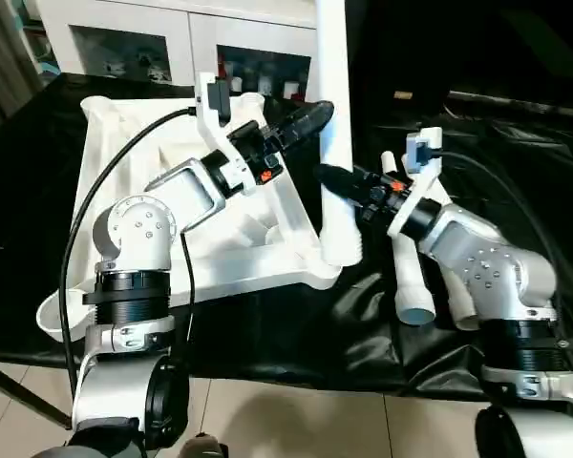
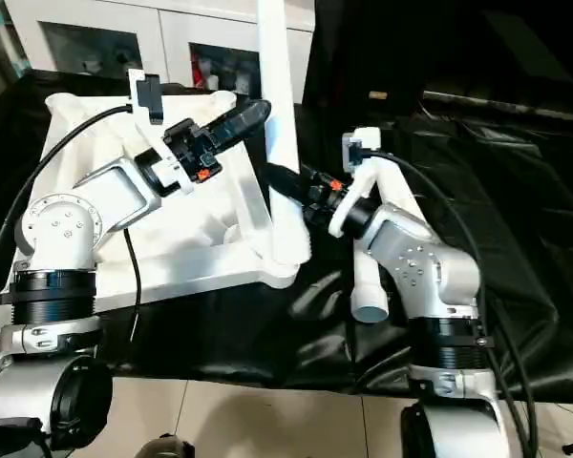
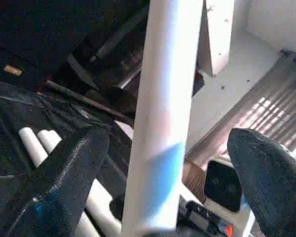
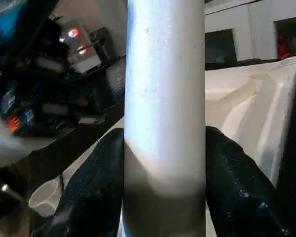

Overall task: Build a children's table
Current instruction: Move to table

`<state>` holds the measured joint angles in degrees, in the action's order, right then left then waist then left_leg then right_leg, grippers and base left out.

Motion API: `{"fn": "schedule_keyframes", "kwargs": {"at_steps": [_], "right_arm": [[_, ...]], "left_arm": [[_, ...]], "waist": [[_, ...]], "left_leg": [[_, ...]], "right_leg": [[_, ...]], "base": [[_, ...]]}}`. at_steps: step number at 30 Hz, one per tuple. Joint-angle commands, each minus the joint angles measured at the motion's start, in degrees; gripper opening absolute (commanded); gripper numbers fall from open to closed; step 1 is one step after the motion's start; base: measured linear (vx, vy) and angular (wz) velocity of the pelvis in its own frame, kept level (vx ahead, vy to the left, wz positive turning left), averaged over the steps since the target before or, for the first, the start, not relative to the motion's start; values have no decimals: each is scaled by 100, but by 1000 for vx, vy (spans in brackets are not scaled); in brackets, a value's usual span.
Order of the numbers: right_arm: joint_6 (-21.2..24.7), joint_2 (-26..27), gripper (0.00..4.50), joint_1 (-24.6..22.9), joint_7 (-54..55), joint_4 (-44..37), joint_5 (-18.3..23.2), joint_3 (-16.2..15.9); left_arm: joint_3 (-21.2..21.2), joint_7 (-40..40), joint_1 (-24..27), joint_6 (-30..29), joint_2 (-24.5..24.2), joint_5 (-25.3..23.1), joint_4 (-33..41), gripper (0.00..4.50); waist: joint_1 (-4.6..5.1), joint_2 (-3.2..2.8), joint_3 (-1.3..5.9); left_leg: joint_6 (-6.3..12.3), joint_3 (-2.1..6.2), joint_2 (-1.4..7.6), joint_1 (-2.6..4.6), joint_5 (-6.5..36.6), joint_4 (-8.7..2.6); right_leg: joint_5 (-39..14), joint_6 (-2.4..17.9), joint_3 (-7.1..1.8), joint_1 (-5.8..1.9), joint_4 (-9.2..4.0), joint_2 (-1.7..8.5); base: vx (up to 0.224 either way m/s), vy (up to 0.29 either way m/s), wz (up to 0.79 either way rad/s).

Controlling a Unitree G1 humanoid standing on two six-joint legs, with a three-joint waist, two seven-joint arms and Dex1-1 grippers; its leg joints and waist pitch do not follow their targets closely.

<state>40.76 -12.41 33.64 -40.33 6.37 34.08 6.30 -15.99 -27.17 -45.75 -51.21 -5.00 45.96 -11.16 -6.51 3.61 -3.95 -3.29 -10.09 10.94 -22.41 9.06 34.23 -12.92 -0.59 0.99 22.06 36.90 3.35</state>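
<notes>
The white tabletop (image 1: 134, 124) lies underside up on a black cloth. One white leg (image 1: 332, 114) is held upright in the air at its near right corner. My right gripper (image 1: 332, 176) is shut on this leg low down; its black fingers (image 4: 96, 182) press both sides of the leg (image 4: 165, 74). My left gripper (image 1: 310, 116) is higher up at the same leg, open. Its fingers (image 3: 74, 173) stand wide apart on either side of the leg (image 3: 167, 74) without touching it. Two loose legs (image 1: 413, 277) lie on the cloth under my right forearm.
A white glass-fronted cabinet (image 1: 172, 38) stands behind the table. The black cloth (image 1: 267, 334) covers the work surface to its front edge, with tiled floor (image 1: 296, 420) below. Black cables run along both forearms.
</notes>
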Motion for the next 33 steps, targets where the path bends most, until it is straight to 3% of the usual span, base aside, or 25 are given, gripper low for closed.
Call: {"fn": "schedule_keyframes", "kwargs": {"at_steps": [1, 4, 10, 33], "right_arm": [[109, -69, 181, -93, -206, -321, 54, -194], [194, -146, 181, -219, -462, -528, 81, -502], [191, -158, 181, -269, -488, -514, -13, -668], [-6, -157, 181, -208, -399, -375, -36, -583]], "left_arm": [[102, -4, -152, -6, 45, 39, 51, 450], [204, 18, -192, 99, 65, -123, -62, 450], [159, 33, -224, 139, 138, -36, -92, 450], [246, 156, -285, 357, 6, -298, -199, 243]], "waist": [[-8, -45, 434], [-9, -54, 431], [-14, -57, 426], [-17, -100, 438]], "left_leg": [[-231, 43, 157, 148, 703, -382], [-211, 48, 165, 151, 737, -387], [-290, 53, 174, 156, 847, -393], [-292, 60, 167, 159, 812, -386]], "right_leg": [[169, 1107, -168, -270, -425, 364], [125, 1112, -165, -268, -435, 362], [-112, 1102, -171, -249, -444, 375], [184, 1169, -166, -263, -421, 366]], "base": [[0, 0, 0], [0, 0, 0], [0, 0, 0], [0, 0, 0]]}}
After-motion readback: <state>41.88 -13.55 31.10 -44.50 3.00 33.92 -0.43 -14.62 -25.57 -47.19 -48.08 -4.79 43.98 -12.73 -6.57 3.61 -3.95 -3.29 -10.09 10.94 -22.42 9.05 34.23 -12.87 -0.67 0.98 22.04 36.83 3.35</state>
